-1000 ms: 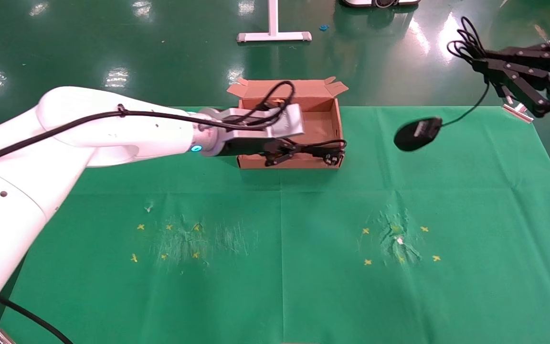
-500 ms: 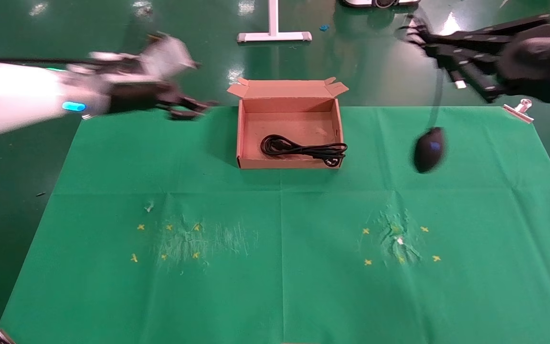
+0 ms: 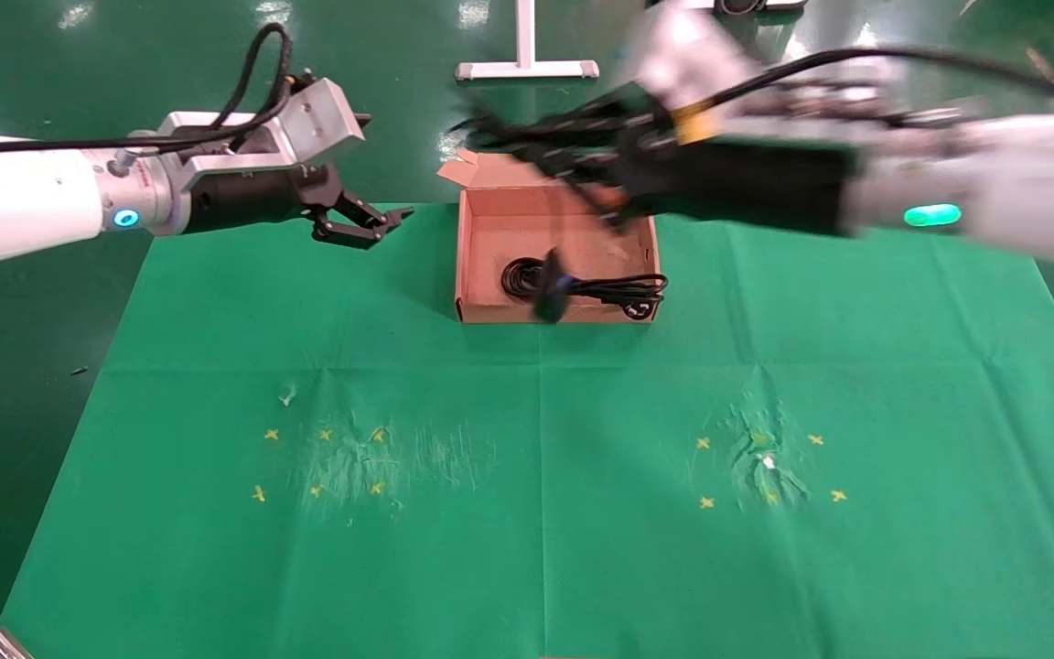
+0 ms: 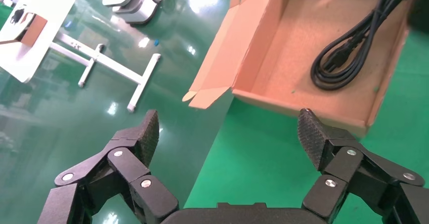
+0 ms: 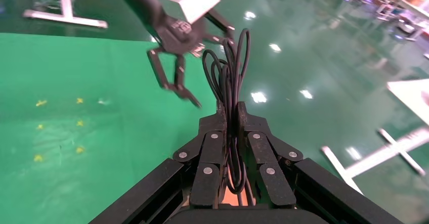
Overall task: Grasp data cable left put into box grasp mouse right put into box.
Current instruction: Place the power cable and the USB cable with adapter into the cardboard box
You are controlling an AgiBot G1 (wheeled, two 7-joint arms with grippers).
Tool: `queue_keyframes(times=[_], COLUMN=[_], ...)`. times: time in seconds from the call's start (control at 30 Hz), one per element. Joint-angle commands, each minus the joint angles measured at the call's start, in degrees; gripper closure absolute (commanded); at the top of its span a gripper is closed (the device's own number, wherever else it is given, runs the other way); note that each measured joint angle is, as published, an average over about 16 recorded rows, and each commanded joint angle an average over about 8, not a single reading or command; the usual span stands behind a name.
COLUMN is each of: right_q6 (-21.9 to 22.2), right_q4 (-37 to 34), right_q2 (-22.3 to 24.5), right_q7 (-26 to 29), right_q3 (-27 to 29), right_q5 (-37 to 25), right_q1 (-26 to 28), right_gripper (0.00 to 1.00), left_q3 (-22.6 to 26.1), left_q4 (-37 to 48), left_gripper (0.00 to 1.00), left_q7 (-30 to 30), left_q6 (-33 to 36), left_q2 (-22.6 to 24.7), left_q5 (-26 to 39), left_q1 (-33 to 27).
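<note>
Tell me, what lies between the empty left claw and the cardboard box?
Only bare green cloth, per the head view, between the left end effector and the box.

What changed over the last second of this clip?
The left gripper let go of the data cable in the box and pulled back left, open. The right gripper, shut on the mouse's cord, swung in over the box; the mouse now dangles there. The box stayed put.

A table covered with a green cloth (image 3: 536,513) carries a brown cardboard box (image 3: 465,265) at its far middle, while small yellow cross marks (image 3: 271,435) and scuffed patches (image 3: 760,462) sit on the near left and near right.
</note>
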Motion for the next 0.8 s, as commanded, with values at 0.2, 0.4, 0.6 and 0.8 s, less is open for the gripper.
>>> queue_keyframes(times=[0.2, 0.4, 0.6, 0.8], right_q6=[1.89, 0.55, 1.23, 2.69], right_q4=[-6.43, -9.79, -17.33, -28.49], right_q2=[-7.8, -9.35, -11.33, -12.92], right_q7=[-4.64, -8.4, -11.45, -15.26], right_q3=[-1.94, -0.77, -1.47, -2.08], right_q5=[-1.37, 1.11, -0.16, -1.69], right_q1=[1.71, 3.7, 5.04, 6.6], right_gripper=[1.0, 1.0, 1.0, 1.0], left_q3=[1.31, 2.12, 2.7, 3.09], left_q4=[-5.21, -7.88, -9.62, -10.74], left_gripper=[0.0, 0.0, 0.0, 0.0], left_q7=[-5.0, -7.94, -10.0, -11.4], left_q6=[-2.16, -3.29, -4.03, -4.5], left_q2=[-1.77, -2.65, -3.21, -3.56], left_q5=[2.3, 3.83, 4.95, 5.74], left_q1=[0.74, 0.99, 1.11, 1.17])
